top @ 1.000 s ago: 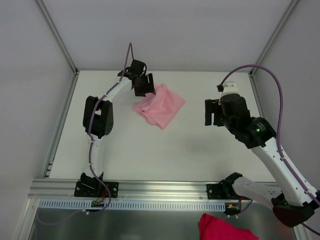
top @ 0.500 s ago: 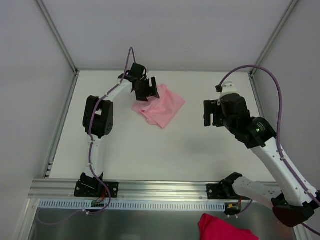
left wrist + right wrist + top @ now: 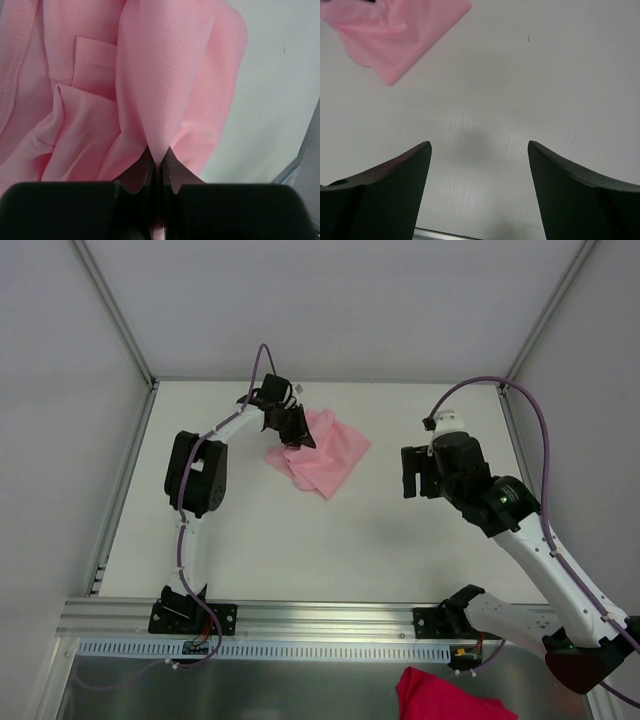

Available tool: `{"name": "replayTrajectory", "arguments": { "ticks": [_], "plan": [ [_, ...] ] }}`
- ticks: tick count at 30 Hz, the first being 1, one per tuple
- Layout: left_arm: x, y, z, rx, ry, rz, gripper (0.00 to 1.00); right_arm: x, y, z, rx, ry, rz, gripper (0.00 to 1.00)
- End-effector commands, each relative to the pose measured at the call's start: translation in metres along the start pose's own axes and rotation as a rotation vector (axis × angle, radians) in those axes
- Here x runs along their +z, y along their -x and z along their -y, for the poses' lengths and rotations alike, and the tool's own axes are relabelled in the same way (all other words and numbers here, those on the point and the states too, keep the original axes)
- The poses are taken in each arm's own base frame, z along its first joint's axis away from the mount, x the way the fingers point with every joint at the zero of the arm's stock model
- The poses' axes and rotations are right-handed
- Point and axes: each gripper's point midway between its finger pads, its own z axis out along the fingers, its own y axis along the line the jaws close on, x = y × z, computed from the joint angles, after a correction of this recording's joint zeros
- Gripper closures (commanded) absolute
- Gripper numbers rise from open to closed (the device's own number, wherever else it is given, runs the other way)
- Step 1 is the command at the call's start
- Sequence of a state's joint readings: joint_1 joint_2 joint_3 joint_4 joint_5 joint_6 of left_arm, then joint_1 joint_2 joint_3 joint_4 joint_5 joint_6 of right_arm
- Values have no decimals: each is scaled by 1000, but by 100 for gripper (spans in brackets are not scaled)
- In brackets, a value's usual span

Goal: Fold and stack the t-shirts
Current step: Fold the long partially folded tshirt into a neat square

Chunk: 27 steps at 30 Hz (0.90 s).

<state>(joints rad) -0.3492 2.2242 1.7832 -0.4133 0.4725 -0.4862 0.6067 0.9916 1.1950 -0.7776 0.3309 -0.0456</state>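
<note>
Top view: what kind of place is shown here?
Probably a laboratory robot cell. A white table stands between plain white walls, the left arm and right arm are bolted to a metal rail, and a pink t-shirt lies on the table.

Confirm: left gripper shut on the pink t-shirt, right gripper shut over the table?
The right gripper is open, not shut; the right wrist view shows it, over the table. The left gripper is shut on the pink t-shirt.
</note>
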Motion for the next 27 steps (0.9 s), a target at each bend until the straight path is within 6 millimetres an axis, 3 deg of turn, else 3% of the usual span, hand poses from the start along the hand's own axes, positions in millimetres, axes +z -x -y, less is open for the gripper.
{"name": "replayTrajectory", "arguments": {
  "ticks": [1,5,6,9,16,19,21,22,23,27],
  "plan": [
    [-27,9,26,37,-83,42,100,4,0,-6,-3,26,14,17],
    [-32,9,8,-18,-41,43,100,2,1,-8,1,41,24,17],
    [-34,13,-9,-39,39,73,100,2,2,-8,-6,42,23,17],
    [-48,26,-34,-53,176,145,100,0,2,-10,-19,61,22,17],
    [-78,66,-60,-57,397,311,100,0,-4,-19,-35,111,-5,17],
    [-68,71,-69,-45,426,280,100,-3,-3,-21,-40,127,-3,17],
    [-66,74,-72,-44,454,256,36,-5,-2,-20,-48,130,-5,18],
    [-61,73,-84,-48,500,254,14,-7,-3,-20,-58,130,-10,17],
    [-60,71,-90,-53,515,246,1,-8,-1,-19,-60,129,-8,18],
    [-80,85,-83,-32,530,331,1,-9,-6,-19,-75,134,-28,17]
  ]
}}
